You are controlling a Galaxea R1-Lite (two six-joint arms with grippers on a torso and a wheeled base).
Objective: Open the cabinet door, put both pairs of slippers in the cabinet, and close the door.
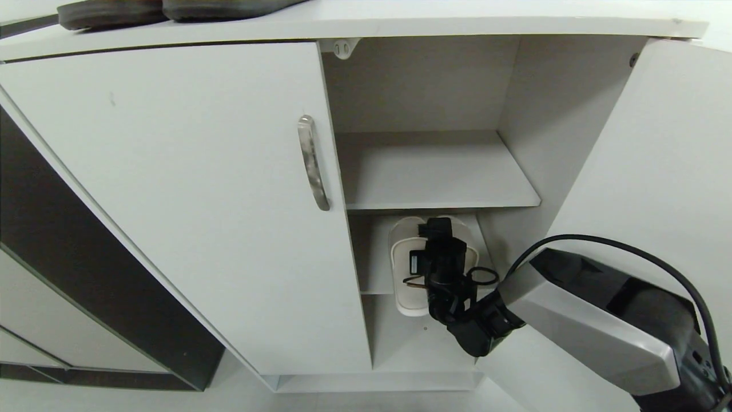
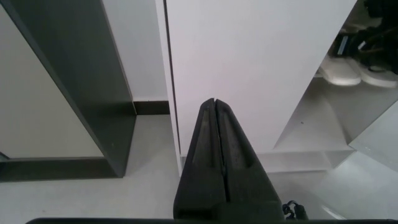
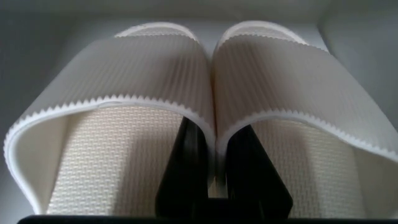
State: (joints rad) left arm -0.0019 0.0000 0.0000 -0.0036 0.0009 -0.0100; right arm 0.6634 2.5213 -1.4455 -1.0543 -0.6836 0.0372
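A pair of white slippers (image 1: 404, 273) lies side by side on the lower shelf of the white cabinet (image 1: 171, 200), whose right door (image 1: 657, 171) stands open. My right gripper (image 1: 439, 224) reaches into that compartment. In the right wrist view the gripper (image 3: 214, 171) is shut on the touching inner edges of the white slippers (image 3: 124, 143). A dark pair of slippers (image 1: 114, 11) rests on the cabinet top. My left gripper (image 2: 215, 124) is shut and empty, low in front of the closed left door; the white slippers (image 2: 348, 71) show off to its side.
The left door carries a metal handle (image 1: 313, 163). The upper shelf (image 1: 434, 171) inside the open side holds nothing. A dark-edged panel (image 1: 57, 240) stands to the cabinet's left. Pale floor (image 2: 149, 155) lies below.
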